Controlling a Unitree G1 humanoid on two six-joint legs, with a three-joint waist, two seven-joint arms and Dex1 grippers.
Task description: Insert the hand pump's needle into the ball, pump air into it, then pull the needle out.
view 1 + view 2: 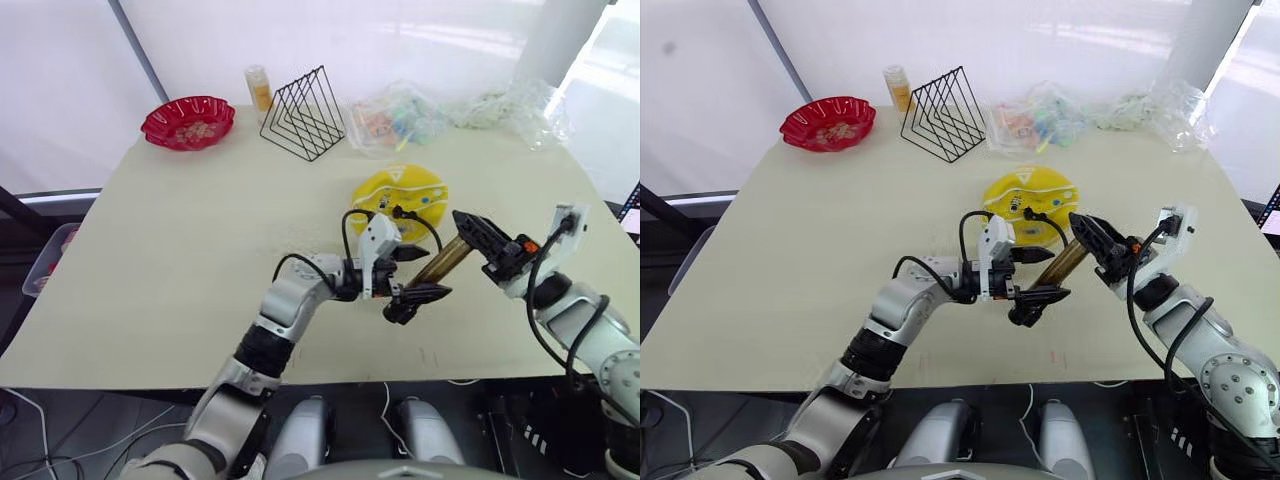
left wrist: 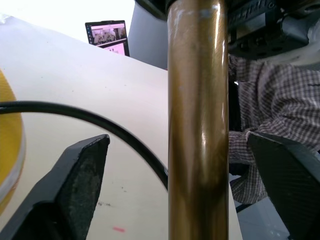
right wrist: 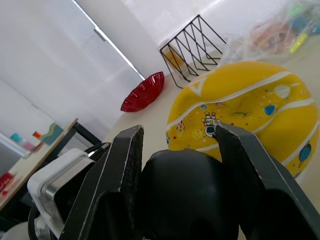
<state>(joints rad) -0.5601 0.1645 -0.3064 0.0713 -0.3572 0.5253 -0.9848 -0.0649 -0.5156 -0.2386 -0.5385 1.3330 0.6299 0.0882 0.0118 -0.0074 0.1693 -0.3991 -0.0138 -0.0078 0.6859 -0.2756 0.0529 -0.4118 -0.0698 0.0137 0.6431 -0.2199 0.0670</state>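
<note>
Hand pump: gold-brass barrel held above the table, slanting between the two grippers just in front of the ball; its handle end is covered by the right gripper, so the T-handle shape cannot be made out
Ball: yellow with white seams and small prints, squashed flat on the table, right of centre, beyond the grippers; its near edge is partly hidden behind the left gripper
Left gripper: fingers spread wide, one on each side of the barrel's lower end; the left wrist view shows clear gaps between both pads and the tube, so they do not touch it
Right gripper: fingers narrowed around the black cap at the upper end of the barrel, gripping it
Hose: thin black line curving over the table past the barrel; in the head views it cannot be told apart from the gripper's own cables
Needle: too small to make out, and whether it sits in the ball cannot be told
Red bowl: far left corner of the table, well apart from the ball
Wire rack: black, upright, near the far edge, with an orange bottle partly hidden behind it
Plastic bags: crumpled clear heap along the far right edge, contents unclear
Person: a checked sleeve beyond the table edge, cut off behind the barrel
</note>
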